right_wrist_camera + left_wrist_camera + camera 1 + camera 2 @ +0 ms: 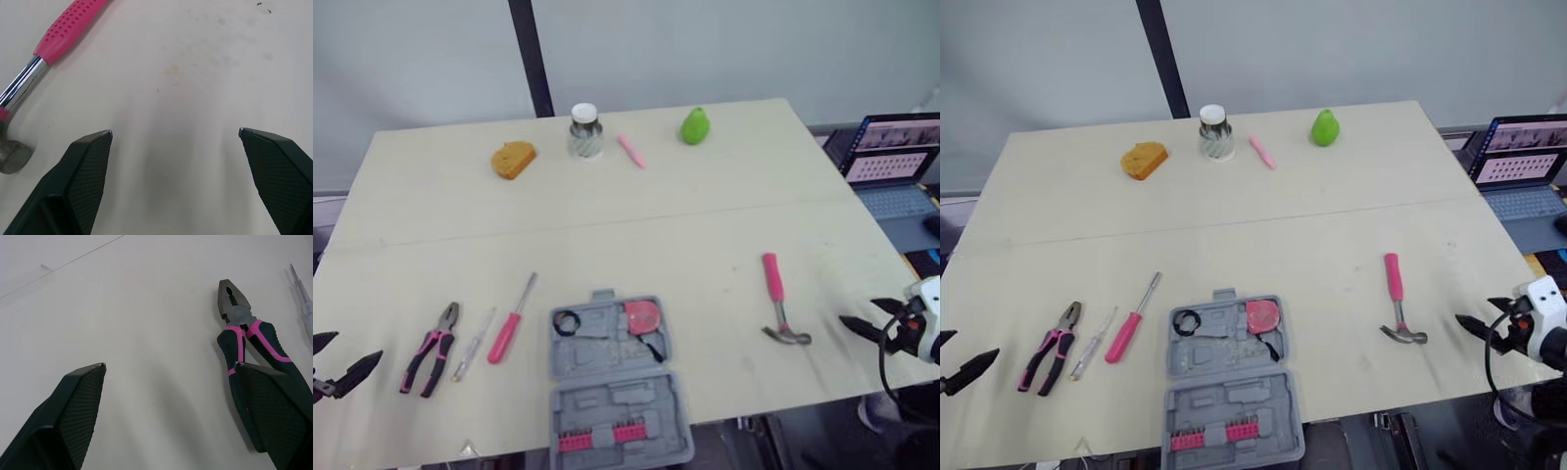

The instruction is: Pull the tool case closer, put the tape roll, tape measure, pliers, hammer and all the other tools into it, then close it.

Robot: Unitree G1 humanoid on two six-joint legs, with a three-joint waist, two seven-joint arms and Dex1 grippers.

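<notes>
My pincers both released | left gripper by pliers, right gripper by hammer, staged for pickups | tool case open, table's near edge

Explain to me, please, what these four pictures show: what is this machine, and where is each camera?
It is a humanoid robot with two arms. The two wide pictures come from its head, looking down on a table; the two close ones come from its wrists. The left gripper is open beside the pliers; the right gripper is open near the hammer. Neither holds anything. An open tool case lies between them, and a pink screwdriver lies near the pliers.
</notes>
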